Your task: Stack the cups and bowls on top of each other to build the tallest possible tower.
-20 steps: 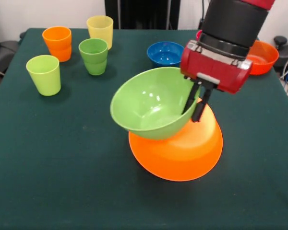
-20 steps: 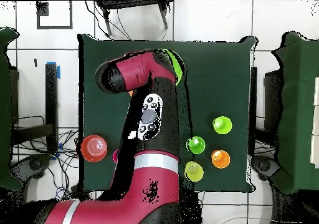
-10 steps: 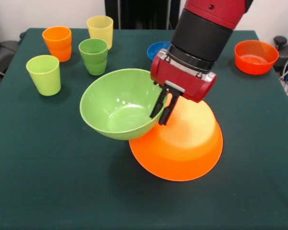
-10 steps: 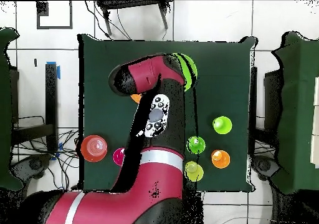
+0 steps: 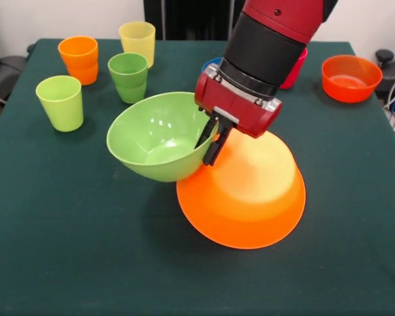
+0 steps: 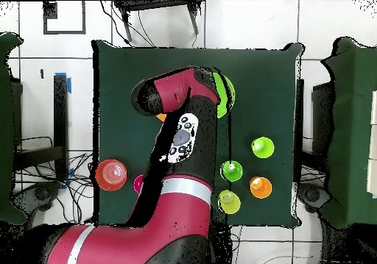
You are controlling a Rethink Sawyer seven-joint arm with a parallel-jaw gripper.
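Note:
My gripper point(image 5: 209, 141) is shut on the right rim of the large light green bowl point(image 5: 159, 135), one finger inside and one outside. The bowl hangs tilted, open side up, beside the left flank of the very large orange bowl point(image 5: 250, 191), which lies upside down on the table. In the overhead view only an edge of the green bowl point(image 6: 224, 95) and a sliver of the orange bowl point(image 6: 160, 117) show past the arm. Four cups stand at the far left: orange point(image 5: 79, 59), pale yellow point(image 5: 137, 41), green point(image 5: 128, 77) and lime green point(image 5: 60, 102).
A small blue bowl point(image 5: 210, 64) and a red-pink cup point(image 5: 295, 69) peek out behind the arm. A small red-orange bowl point(image 5: 351, 78) sits at the far right. The dark green table cloth point(image 5: 85, 250) runs to the near edge.
The gripper has carried the light green bowl leftward in the front view, off the top of the orange bowl to its left side. The red-pink cup now shows behind the arm.

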